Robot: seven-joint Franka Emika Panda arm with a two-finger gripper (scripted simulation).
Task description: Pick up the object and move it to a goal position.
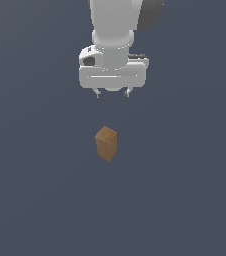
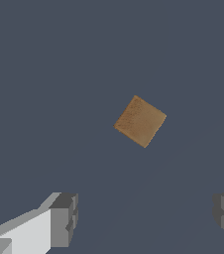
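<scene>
Grey fingertips (image 2: pixel 63 218) frame the wrist view, spread wide and holding nothing; the gripper (image 1: pixel 113 93) hangs above and apart from the wooden block (image 1: pixel 106 143), which stands upright, its square top turned diagonal to the jaws. Closing unaligned risks pinching corners and tipping it. Dark grey floor (image 1: pixel 35 200) surrounds the block; no goal marker shows.

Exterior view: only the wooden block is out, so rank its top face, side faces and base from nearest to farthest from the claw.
1. The top face: uppermost, turned towards the open claw above it.
2. The side faces: mid-height on the wooden block.
3. The base: lowest end, farthest.
</scene>
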